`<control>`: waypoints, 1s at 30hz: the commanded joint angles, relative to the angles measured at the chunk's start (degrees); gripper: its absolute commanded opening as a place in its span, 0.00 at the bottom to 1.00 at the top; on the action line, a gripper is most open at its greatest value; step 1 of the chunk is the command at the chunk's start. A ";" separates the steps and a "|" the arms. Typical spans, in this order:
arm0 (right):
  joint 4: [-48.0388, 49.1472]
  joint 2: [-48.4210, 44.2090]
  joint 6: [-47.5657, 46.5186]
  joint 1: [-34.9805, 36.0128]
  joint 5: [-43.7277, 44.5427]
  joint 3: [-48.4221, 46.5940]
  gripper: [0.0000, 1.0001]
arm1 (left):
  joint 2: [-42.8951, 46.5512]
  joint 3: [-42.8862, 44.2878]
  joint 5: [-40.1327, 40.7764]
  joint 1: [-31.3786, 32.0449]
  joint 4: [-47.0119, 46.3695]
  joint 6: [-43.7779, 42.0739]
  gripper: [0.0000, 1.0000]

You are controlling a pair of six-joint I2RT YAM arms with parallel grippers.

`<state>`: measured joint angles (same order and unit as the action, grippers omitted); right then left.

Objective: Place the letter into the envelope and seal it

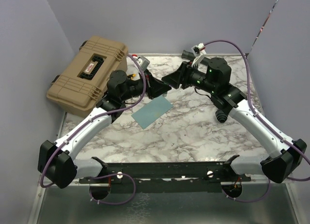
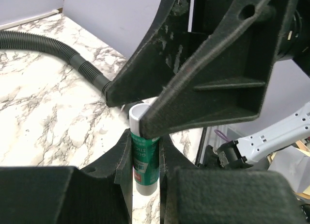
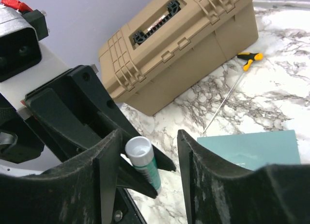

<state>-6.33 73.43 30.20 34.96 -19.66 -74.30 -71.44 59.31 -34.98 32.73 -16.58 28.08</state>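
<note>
A green-and-white glue stick [image 2: 144, 162] stands pinched between the fingers of my left gripper [image 2: 145, 151], which is shut on it above the marble table. My right gripper [image 3: 147, 141] is open, its two fingers [image 2: 218, 88] straddling the stick's white top end [image 3: 138, 150] with a gap on the right side. Both grippers meet at the back centre of the top view, left [image 1: 162, 88] and right [image 1: 172, 82]. The teal envelope [image 1: 152, 111] lies flat on the table just in front of them, its corner [image 3: 252, 146] showing under the right finger. The letter is out of view.
A tan hard case [image 1: 89, 73] sits at the back left, close behind the left arm. A screwdriver with a yellow-and-black handle [image 3: 249, 59] lies beside the case. A black corrugated hose [image 2: 48, 44] runs over the marble. Grey walls enclose the table.
</note>
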 commanded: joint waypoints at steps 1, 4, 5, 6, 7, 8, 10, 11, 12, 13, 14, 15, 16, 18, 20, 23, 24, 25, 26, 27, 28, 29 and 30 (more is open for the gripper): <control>-4.36 2.41 0.47 0.70 -2.08 -2.20 0.47 | -1.59 1.47 2.91 0.04 2.38 0.10 0.00; -4.27 2.07 0.81 0.71 -2.02 -0.95 0.30 | -2.04 2.36 2.76 0.05 3.12 0.02 0.00; -4.11 1.81 0.89 0.70 -2.21 -0.69 0.26 | -2.04 2.46 2.70 0.05 3.33 0.04 0.00; -3.97 1.61 0.87 0.72 -2.72 -0.43 0.21 | -1.99 2.55 2.70 0.06 3.49 0.11 0.00; -3.96 1.44 0.73 0.72 -3.22 -0.36 0.12 | -1.95 2.63 2.42 0.05 3.59 0.24 0.00; -4.00 1.30 0.21 0.72 -4.15 -0.39 0.04 | -1.89 2.77 1.89 0.05 3.65 0.49 0.00; -4.39 1.12 -2.04 0.64 -6.18 -0.76 0.01 | -1.99 3.47 -1.42 0.05 3.90 0.58 0.00; -4.57 1.11 -4.83 0.53 -8.09 -1.03 0.01 | -2.14 4.02 -4.12 0.03 4.07 0.62 0.00; -4.11 1.18 -6.70 0.14 -10.93 -1.10 0.01 | -2.39 4.44 -7.18 -0.05 4.25 0.62 0.00; -2.31 1.30 -8.23 -0.64 -15.41 -1.07 0.01 | -2.77 4.94 -10.18 -0.04 4.24 0.74 0.00; -1.16 1.73 -10.08 -1.40 -20.56 -1.40 0.01 | -3.09 5.36 -13.49 -0.04 4.27 1.15 0.00; -0.46 2.25 -12.03 -2.14 -25.87 -1.90 0.01 | -3.20 5.67 -16.14 -0.05 4.20 1.41 0.00; 0.37 2.66 -14.35 -2.51 -31.06 -2.21 0.01 | -2.89 5.56 -18.20 -0.04 4.01 1.27 0.00; 2.98 2.42 -18.58 -2.70 -39.93 -1.35 0.01 | -1.51 4.18 -21.18 -0.03 2.33 0.27 0.00; 5.69 2.00 -21.20 -2.79 -47.58 -0.36 0.01 | -0.67 3.30 -24.92 -0.01 -0.18 -0.01 0.00; 8.13 2.67 -21.97 -2.79 -56.54 -0.94 0.01 | -0.45 3.53 -29.83 0.05 -0.97 -1.20 0.00; 8.77 2.95 -21.74 -2.79 -58.76 -1.15 0.01 | -0.25 3.46 -30.67 0.05 -1.24 -1.87 0.00; 9.20 3.03 -20.98 -2.79 -58.96 -1.27 0.01 | 0.01 3.37 -30.58 0.05 -1.45 -2.29 0.00; 9.21 2.97 -20.18 -2.79 -57.49 -1.22 0.01 | 0.15 3.40 -30.33 0.10 -1.56 -2.47 0.00; 8.30 2.83 -20.15 -2.79 -55.31 -1.36 0.01 | 0.16 3.48 -29.77 0.01 -1.62 -2.53 0.00; 7.13 2.64 -19.67 -2.79 -51.59 -1.57 0.01 | 0.04 3.57 -28.58 0.09 -1.66 -2.46 0.00; 6.58 2.42 -18.11 -2.84 -46.67 -1.74 0.01 | -0.01 3.61 -26.88 0.06 -1.74 -2.26 0.00; 4.87 2.23 -16.62 -2.84 -41.52 -1.99 0.01 | -0.21 3.55 -24.89 0.05 -1.77 -2.05 0.00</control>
<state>0.38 75.35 12.19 30.00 -64.84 -75.07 -71.33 62.39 -61.23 31.81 -15.18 25.89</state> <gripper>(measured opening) 0.115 0.188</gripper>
